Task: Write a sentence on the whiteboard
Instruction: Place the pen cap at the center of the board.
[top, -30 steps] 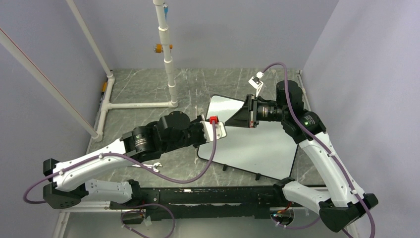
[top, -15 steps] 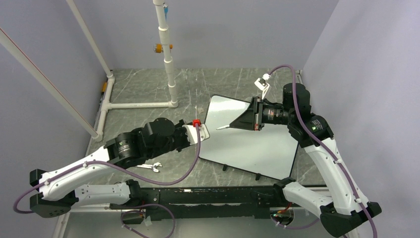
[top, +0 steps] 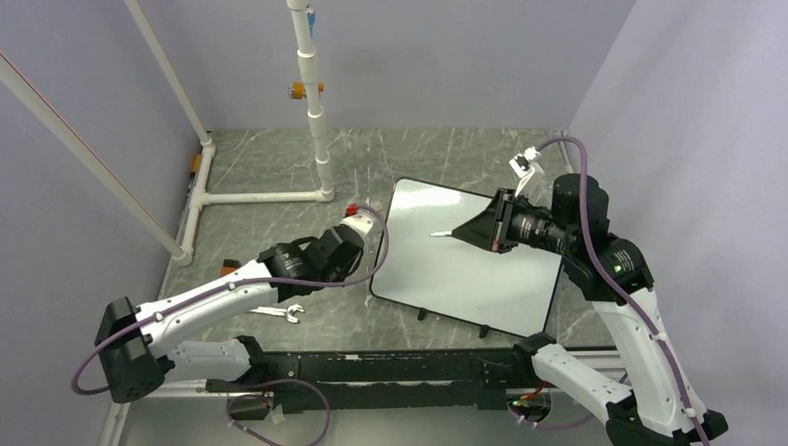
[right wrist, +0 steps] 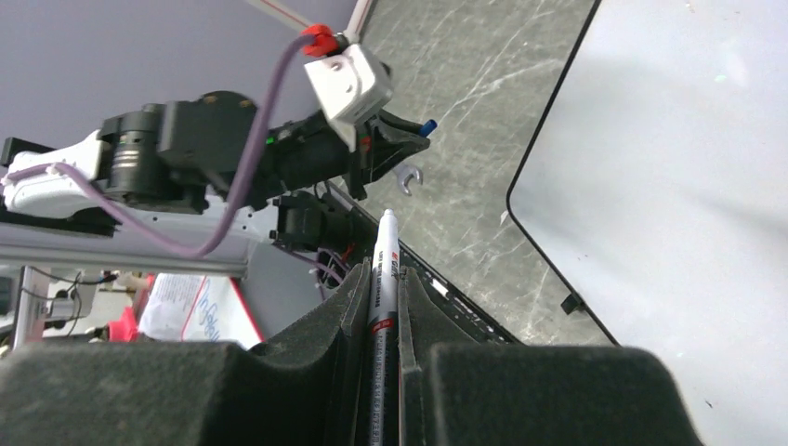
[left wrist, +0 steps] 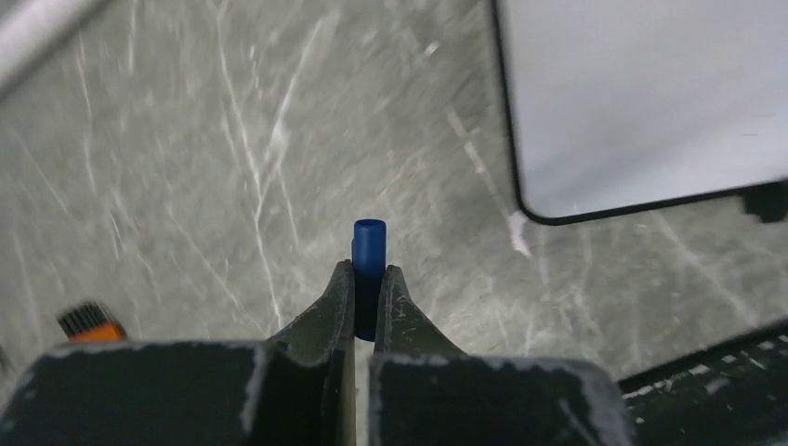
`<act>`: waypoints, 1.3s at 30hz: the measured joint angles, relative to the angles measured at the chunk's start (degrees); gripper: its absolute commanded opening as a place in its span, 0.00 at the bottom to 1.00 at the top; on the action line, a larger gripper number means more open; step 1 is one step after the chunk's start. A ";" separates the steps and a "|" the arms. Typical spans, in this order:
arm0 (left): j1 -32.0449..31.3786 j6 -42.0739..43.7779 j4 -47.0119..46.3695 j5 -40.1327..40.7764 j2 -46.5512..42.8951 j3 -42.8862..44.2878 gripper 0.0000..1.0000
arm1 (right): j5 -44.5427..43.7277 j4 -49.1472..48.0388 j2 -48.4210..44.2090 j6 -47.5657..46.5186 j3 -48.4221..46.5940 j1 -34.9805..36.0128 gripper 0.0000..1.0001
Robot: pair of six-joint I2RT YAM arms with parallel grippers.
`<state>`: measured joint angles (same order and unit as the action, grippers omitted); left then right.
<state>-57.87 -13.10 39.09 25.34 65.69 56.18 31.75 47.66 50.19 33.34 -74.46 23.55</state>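
**Board blank, marker uncapped and over it**

Board (top: 465,279) lies flat by the tabletop's (top: 269,167) right edge, skewed, one corner close to the near edge. No writing shows on it. It is probably stiff, light and glossy-slick. It sits loose on small feet, so it likely skates under side load: use light pen pressure, or pin it at the rim.

Right tool (right wrist: 383,279) pinches the marker (right wrist: 386,237) by the barrel, tip over the board's far half; it hovers clear of the surface. Left tool (left wrist: 369,279) pinches the blue cap (left wrist: 369,243), left of the board over the marbled tabletop.

Room: wrench (top: 279,312) toward the near edge, pipe frame (top: 265,196) far left, wall (top: 688,139) tight on the right.
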 measured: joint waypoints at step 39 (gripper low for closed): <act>19.69 -31.39 -12.68 -1.16 -5.95 -27.76 0.68 | -8.79 6.34 0.98 -5.14 0.90 0.00 0.00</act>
<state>-38.17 -44.49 26.41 24.18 59.75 28.42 22.96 54.00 51.18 28.21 -73.56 23.55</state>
